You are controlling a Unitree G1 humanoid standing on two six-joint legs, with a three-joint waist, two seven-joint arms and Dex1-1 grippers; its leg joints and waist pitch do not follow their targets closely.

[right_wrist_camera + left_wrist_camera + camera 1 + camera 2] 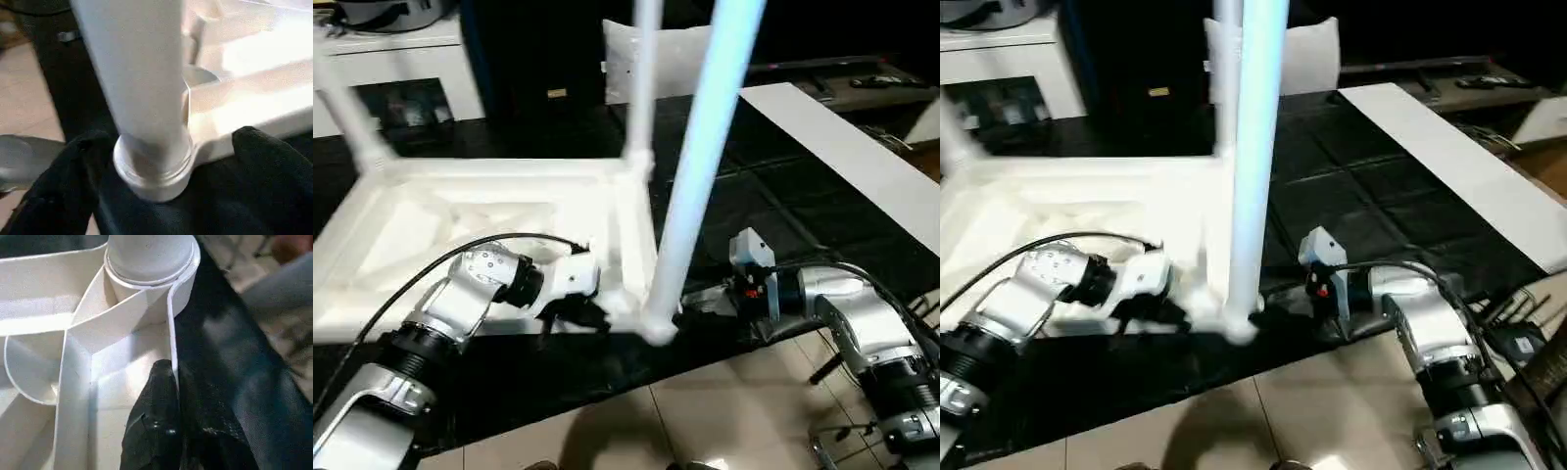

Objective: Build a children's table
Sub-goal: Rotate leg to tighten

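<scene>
Left claw [576, 315]: black fingers [156, 431] pressed together, clamped on the thin near rim wall of the top [489, 211], just left of the near right corner socket [149, 264]. One finger lies inside the rim; the other side we cannot make out.

Right claw [146, 191]: fingers wide apart, one on each side of the near leg [700, 166] at its foot, neither pinching it. Whether they touch the socket we cannot tell.

Top: white plastic, upside down on the dark desk [773, 196], ribbed underside up, near edge close to the desk's near edge.

Legs: near right one seated upright in its socket; a second [643, 78] at the far right corner; a third [347, 113] at the far left. The fourth we cannot see.

Handling, in our judgement: light, hollow and stiff enough to carry, though the thin rim may flex under a pinch. The surface looks smooth and probably slippery. Long legs give leverage, so a knock high up could tip or loosen things. We would hold the rim beside a socket, or a leg low at its base.
</scene>
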